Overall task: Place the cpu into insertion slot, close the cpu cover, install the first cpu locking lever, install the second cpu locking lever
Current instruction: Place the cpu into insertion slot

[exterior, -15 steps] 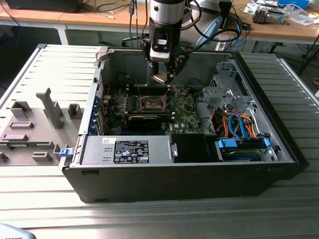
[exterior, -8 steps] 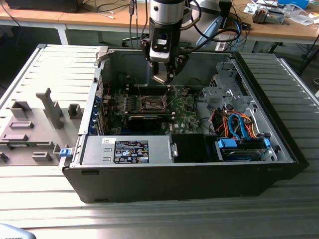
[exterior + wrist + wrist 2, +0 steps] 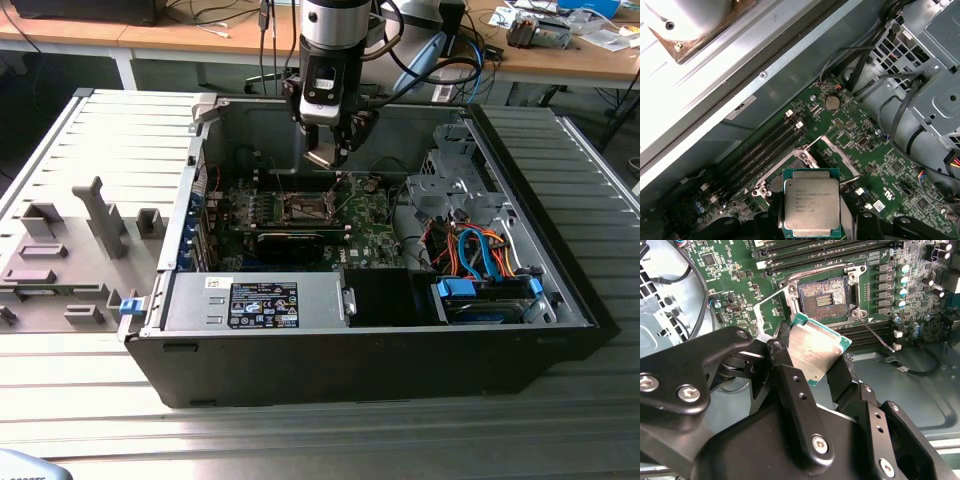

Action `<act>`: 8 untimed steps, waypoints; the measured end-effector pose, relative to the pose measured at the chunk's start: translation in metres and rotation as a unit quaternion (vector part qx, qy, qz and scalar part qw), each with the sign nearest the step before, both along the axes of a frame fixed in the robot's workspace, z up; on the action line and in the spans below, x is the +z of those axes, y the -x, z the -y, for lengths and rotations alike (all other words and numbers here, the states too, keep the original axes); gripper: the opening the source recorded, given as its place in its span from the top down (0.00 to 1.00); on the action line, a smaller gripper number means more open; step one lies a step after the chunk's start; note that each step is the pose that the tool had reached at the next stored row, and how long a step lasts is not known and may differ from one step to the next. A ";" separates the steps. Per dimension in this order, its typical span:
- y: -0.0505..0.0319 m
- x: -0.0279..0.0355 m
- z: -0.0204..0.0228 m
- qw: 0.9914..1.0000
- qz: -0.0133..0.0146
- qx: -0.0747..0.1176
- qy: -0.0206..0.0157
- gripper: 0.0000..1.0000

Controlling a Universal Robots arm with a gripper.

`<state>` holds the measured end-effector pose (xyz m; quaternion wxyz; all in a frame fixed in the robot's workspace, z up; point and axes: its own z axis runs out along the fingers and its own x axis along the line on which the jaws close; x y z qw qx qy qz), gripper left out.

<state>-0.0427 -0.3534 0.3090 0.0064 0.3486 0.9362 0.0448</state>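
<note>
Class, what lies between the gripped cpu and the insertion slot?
Nothing; in the second wrist view, bare air separates the cpu from the insertion slot.

Arm: silver-grey cylindrical wrist w/ blk band, then light-grey housing w/ blk front panel. Blk cables loop alongside. Jaws: matte blk metal, flat angular links w/ round pivots, silver hex-socket screws, small holes along the bars.
</note>
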 end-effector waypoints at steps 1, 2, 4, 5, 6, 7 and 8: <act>0.0000 0.0000 0.0000 1.000 0.000 -0.001 0.000 0.46; 0.0000 0.0000 0.0000 1.000 0.000 -0.001 0.000 0.46; 0.0000 0.0000 0.0000 1.000 0.000 -0.002 0.000 0.46; 0.0000 0.0000 0.0000 1.000 0.000 -0.003 0.000 0.46; 0.0000 0.0000 0.0000 1.000 0.000 -0.004 0.000 0.46; 0.0000 0.0000 0.0000 1.000 0.000 -0.004 0.000 0.46; 0.0000 0.0000 0.0000 1.000 0.000 -0.004 0.000 0.46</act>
